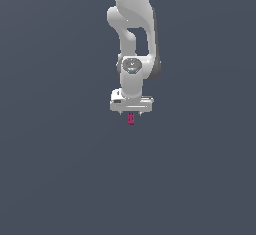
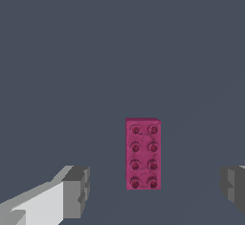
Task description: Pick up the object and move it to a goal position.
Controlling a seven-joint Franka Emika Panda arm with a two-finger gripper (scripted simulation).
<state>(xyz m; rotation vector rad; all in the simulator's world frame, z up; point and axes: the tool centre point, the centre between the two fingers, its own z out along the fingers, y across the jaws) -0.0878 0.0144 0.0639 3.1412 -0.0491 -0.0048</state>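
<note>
The gripper (image 2: 153,190) hung wide open, one finger (image 2: 76,190) on each side of the block (image 2: 143,154) and neither touching it. The block lay between them on the grey floor, lined up, I'd judge, so the jaws could close across its narrow width.

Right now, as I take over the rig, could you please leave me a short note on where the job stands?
Gripper: open; its fingers stand wide apart on either side of the magenta-red block, with clear gaps to it, touching nothing.
Block: a studded brick on the plain grey surface; in the exterior view it shows just below the gripper, roughly centred under it.
Done: the arm is lined up over the block.
Left: close on the block, lift it, and carry it to the goal. No goal marker is visible in either view.
</note>
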